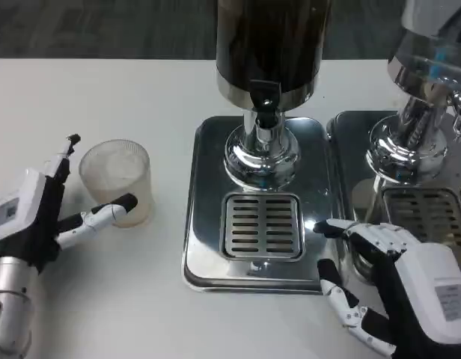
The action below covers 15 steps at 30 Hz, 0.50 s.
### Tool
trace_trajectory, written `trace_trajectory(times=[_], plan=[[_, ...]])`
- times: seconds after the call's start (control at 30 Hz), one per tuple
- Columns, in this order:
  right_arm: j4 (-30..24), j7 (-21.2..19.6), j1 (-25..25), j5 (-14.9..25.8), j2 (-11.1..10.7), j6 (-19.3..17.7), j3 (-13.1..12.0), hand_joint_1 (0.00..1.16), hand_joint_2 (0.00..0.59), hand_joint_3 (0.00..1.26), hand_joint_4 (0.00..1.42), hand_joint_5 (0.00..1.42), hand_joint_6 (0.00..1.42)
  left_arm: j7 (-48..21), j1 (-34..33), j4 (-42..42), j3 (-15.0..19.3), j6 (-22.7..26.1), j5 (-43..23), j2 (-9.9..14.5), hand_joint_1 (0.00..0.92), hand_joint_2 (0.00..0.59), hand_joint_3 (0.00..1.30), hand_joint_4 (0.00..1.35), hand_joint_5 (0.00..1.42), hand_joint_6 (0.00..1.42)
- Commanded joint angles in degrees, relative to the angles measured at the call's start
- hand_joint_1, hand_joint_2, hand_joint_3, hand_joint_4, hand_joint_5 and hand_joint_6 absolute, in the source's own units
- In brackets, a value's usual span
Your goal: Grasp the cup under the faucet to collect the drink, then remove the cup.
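dispenser [272, 45] top cropped, second dispenser [429, 90] cut off right

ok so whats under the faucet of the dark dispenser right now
Only the slotted drip grate set in the steel tray lies below the faucet; no cup stands there. The cup sits on the table to the left, by the left robot hand. Beneath the grate is hidden.

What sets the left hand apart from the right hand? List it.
The left hand lies beside the cup, one fingertip in front of its side; the right hand is by the drip tray, nowhere near the cup. The left hand sits on bare table; the right hand's fingers reach over the tray's edge. Both hold nothing, fingers spread.
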Motion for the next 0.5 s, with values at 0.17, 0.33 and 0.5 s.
trace_trajectory(times=[0.17,0.33,0.5], plan=[[-1.9,1.0,1.3,0.5,-0.4,0.6,-1.1,0.29,0.471,0.41,0.42,0.41,0.32,-0.2,-1.8,1.0,-0.2,-0.2,-0.9,-1.4,0.161,0.038,0.06,0.09,0.24,0.22],[-2.7,1.5,1.9,0.7,-0.6,0.6,-1.7,0.29,0.471,0.41,0.42,0.42,0.32,-1.7,-2.4,1.5,-0.1,0.2,-1.5,-2.2,0.161,0.038,0.06,0.09,0.23,0.22],[-3.4,2.2,2.4,0.8,-0.7,0.6,-2.2,0.29,0.471,0.41,0.42,0.42,0.32,-2.7,-2.7,2.0,0.2,0.8,-2.5,-3.4,0.165,0.047,0.08,0.11,0.25,0.23]])
